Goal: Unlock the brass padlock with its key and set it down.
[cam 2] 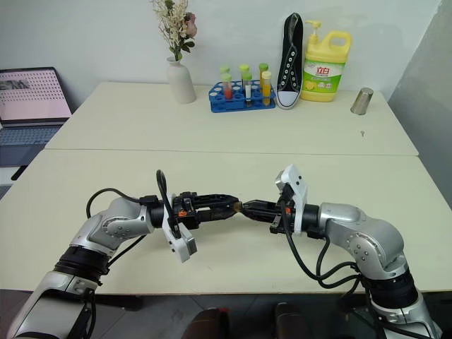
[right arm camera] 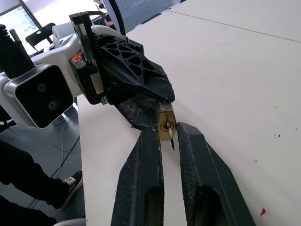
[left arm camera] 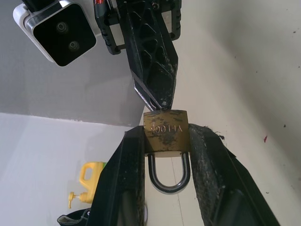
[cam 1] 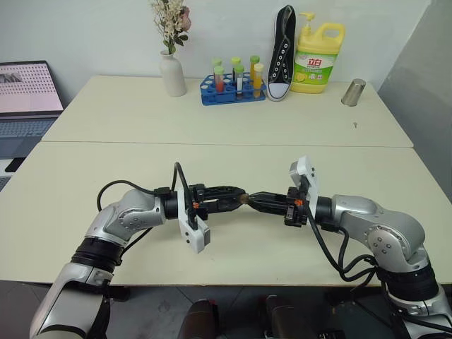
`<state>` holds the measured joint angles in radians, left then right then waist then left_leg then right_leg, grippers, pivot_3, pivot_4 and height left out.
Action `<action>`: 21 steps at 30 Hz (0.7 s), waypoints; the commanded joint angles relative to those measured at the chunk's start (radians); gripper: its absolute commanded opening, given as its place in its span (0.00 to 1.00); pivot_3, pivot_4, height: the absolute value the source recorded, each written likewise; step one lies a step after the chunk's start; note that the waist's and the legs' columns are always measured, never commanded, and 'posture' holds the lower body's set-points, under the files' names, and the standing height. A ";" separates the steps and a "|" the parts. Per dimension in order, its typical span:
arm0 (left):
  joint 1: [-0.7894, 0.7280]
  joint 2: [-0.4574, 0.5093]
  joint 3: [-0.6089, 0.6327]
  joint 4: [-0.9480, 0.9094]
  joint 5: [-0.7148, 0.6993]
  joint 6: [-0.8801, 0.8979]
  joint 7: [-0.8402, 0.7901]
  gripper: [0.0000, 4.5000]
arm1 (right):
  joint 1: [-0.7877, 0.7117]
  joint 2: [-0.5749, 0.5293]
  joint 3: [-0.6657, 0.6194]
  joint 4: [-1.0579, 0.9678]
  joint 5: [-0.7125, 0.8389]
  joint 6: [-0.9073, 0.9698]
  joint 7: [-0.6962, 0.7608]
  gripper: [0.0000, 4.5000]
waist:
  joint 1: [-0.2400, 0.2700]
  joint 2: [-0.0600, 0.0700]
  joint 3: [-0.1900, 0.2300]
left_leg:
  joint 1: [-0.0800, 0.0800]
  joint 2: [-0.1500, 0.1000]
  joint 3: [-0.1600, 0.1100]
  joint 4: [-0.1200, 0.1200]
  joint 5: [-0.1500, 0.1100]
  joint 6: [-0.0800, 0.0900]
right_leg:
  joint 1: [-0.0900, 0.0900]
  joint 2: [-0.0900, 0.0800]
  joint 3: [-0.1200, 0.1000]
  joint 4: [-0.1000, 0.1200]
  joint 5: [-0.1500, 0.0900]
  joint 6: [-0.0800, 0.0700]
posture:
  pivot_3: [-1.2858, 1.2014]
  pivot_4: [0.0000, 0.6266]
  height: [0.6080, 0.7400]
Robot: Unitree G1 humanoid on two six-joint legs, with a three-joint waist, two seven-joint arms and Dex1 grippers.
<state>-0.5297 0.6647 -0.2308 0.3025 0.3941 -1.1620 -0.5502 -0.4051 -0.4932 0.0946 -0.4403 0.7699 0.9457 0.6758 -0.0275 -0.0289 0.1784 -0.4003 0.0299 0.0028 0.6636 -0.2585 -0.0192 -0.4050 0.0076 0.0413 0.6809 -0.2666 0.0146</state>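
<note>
Over the near half of the pale surface (cam 1: pixel 233 152), above it and not resting on it, my two arms meet tip to tip, each pointing roughly level at the other. My left hand (cam 1: pixel 236 198) comes in from the left and is clamped on the brass padlock (left arm camera: pixel 166 132), one finger on each narrow edge of the body. My right hand (cam 1: pixel 258 200) comes in from the right, its fingers drawn nearly together at the padlock's keyway end.

What the coming move turns on, as I judge it, is the line of the lock: its long axis runs left to right, along both hands, with the shackle toward my left wrist and the keyway facing my right hand. So the turn has to be a roll of the right wrist about that shared line, while the left holds firm.

From the head cameras the padlock is only a dull speck between the black tips. My left wrist view gives the brass body squarely, the silver shackle (left arm camera: pixel 169 176) looped back between my own fingers and seated in the body, so I take it as not yet unlocked. My right wrist view gives the other end: the round keyway and the key (right arm camera: pixel 171 140), a thin silver sliver between the right fingertips. Whether it is fully home I cannot tell.
</note>
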 commanded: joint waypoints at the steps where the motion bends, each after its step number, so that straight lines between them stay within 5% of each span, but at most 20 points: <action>1: -0.009 0.017 0.014 -0.010 0.002 0.010 0.031 0.21 | -0.015 -0.008 -0.027 -0.026 0.047 0.010 0.027 0.02 | 0.000 0.000 0.000 | 0.000 0.000 0.000 0.000 0.000 0.000 | 0.000 0.000 0.000 0.000 0.000 0.000 | 0.52 0.24 1.00; 12: -0.002 0.022 0.010 -0.013 0.008 0.025 0.057 0.21 | -0.020 -0.022 -0.027 -0.027 0.037 -0.010 0.041 0.02 | 0.000 0.000 0.000 | 0.000 0.000 0.000 0.000 0.000 0.000 | 0.000 0.000 0.000 0.000 0.000 0.000 | 0.52 0.24 1.00; 13: -0.001 0.022 0.010 -0.013 0.008 0.026 0.059 0.21 | -0.019 -0.021 -0.026 -0.025 0.035 -0.011 0.039 0.19 | 0.000 0.000 0.000 | 0.000 0.000 0.000 0.000 0.000 0.000 | 0.000 0.000 0.000 0.000 0.000 0.000 | 0.52 0.24 1.00; 18: 0.003 0.026 0.007 -0.018 0.010 0.034 0.067 0.21 | -0.011 -0.029 -0.038 -0.027 0.039 0.007 0.025 0.56 | 0.000 0.000 0.000 | 0.000 0.000 0.000 0.000 0.000 0.000 | 0.000 0.000 0.000 0.000 0.000 0.000 | 0.52 0.24 1.00; 21: 0.005 0.028 0.006 -0.021 0.008 0.037 0.071 0.21 | -0.003 -0.032 -0.048 -0.023 0.049 0.016 0.020 0.58 | 0.000 0.000 0.000 | 0.000 0.000 0.000 0.000 0.000 0.000 | 0.000 0.000 0.000 0.000 0.000 0.000 | 0.52 0.24 1.00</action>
<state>-0.5228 0.6820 -0.2399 0.3067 0.4105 -1.1218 -0.5012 -0.4065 -0.5164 0.0793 -0.4403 0.7981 0.9605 0.6946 -0.0275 -0.0289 0.1784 -0.4004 0.0298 0.0028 0.6634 -0.2585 -0.0192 -0.4051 0.0072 0.0412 0.6808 -0.2666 0.0146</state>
